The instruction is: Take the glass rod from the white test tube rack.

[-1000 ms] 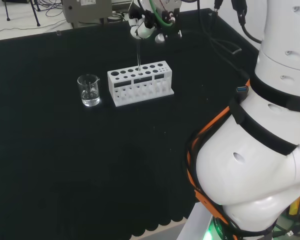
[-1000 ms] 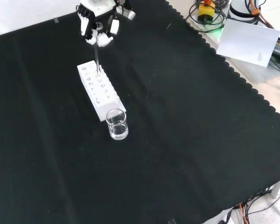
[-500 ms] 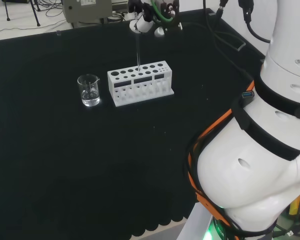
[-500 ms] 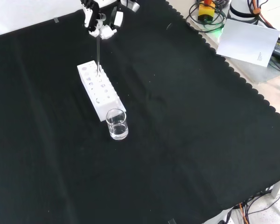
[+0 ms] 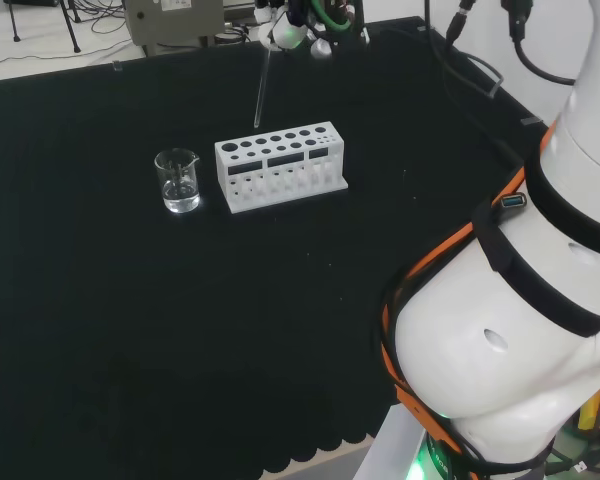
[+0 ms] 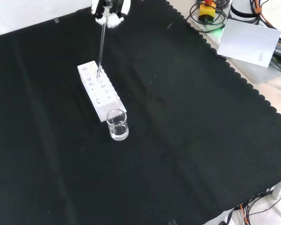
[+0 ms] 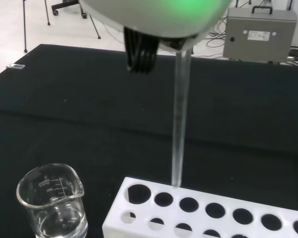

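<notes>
The white test tube rack (image 5: 280, 166) (image 6: 99, 91) (image 7: 203, 214) stands on the black cloth with several open holes in its top. The hand (image 5: 300, 24) (image 6: 110, 11) is well above it, shut on the upper end of the clear glass rod (image 5: 263, 90) (image 6: 101, 49) (image 7: 180, 119). The rod hangs slightly tilted. Its lower tip is a little above the rack's top, by the back row of holes; in the head view it looks clear of the rack.
A glass beaker (image 5: 178, 181) (image 6: 117, 125) (image 7: 52, 203) with a little clear liquid stands beside one end of the rack. A grey box (image 5: 175, 18) (image 7: 260, 32) sits beyond the cloth. The arm's white links (image 5: 540, 300) bulk at the head view's right.
The hand has risen steadily and drawn the rod upward out of its hole in the rack. The rod now leans a little instead of standing straight.
</notes>
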You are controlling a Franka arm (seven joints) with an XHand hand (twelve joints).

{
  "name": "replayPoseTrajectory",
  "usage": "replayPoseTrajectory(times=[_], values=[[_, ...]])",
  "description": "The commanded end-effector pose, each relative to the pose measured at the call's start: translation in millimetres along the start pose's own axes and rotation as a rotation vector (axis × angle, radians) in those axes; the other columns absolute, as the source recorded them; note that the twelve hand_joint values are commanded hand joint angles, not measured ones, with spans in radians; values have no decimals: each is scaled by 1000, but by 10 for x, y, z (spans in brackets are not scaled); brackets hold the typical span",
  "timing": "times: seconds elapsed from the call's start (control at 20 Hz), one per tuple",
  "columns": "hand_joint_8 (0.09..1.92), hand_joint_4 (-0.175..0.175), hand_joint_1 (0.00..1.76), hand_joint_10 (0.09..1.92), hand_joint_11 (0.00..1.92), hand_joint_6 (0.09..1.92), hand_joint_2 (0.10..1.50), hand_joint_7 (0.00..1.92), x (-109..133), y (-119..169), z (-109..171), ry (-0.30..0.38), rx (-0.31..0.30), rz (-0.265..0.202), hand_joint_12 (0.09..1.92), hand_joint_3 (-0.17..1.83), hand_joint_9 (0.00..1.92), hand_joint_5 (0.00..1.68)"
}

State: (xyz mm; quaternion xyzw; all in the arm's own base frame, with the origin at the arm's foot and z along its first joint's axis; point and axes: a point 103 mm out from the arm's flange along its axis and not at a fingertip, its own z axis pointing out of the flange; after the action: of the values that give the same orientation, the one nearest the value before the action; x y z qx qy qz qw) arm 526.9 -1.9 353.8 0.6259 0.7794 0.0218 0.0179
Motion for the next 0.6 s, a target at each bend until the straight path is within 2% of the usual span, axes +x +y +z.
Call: replayPoseTrajectory(times=[0.05,0.6], values=[[1268,-175,1201,1000,1813,976,602,1439,55,-101,-79,-9,15,-4,1032,879,1814,1155],[1263,-175,1203,997,1813,965,600,1444,168,-203,-167,-13,-5,-33,1032,877,1819,1161]])
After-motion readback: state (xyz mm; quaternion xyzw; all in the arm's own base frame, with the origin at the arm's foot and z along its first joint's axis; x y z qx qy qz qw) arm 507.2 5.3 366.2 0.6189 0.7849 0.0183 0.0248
